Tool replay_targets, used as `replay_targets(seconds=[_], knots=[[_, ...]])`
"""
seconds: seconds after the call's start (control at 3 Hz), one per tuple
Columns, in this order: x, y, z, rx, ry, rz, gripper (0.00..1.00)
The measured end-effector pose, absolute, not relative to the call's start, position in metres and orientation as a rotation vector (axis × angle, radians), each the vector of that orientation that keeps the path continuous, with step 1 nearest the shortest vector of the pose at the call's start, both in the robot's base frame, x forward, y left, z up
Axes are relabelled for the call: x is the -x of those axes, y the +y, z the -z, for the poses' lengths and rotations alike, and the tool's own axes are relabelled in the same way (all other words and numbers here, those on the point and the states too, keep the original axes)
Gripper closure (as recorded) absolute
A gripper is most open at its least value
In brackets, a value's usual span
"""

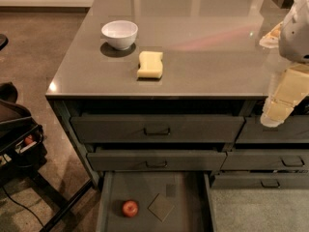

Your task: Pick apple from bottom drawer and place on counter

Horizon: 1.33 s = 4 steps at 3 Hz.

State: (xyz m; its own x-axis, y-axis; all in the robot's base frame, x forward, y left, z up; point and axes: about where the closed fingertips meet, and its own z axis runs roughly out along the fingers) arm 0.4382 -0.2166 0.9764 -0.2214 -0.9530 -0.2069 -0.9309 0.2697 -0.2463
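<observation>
Camera view: bottom drawer (188, 211) pulled open, apple (129, 208) lying inside, gripper (274, 114) off to the right.
The apple sits on the drawer floor at its near left, just beside a diamond mark (161, 207), and can be reached from above because this drawer stands out past the drawer fronts (157, 128) over it. The gripper hangs at the right in front of the counter (207, 57) edge, well apart from the apple; whether it is spread or pressed together I cannot tell. A white bowl (119, 34) and a sponge (150, 65) sit on the counter's left half, so the right half looks the likelier place to set the apple.
</observation>
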Motion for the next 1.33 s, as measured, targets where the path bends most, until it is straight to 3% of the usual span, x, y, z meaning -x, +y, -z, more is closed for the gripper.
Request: replay_targets(seconds=[0.67, 1.0, 1.33], knots=[[-0.434, -0.214, -0.977, 1.679, 2.202, 0.097, 0.0], [-0.418, -0.196, -0.945, 1.622, 2.143, -0.012, 0.0], [-0.403, -0.156, -0.869, 1.56, 2.081, -0.263, 0.0]])
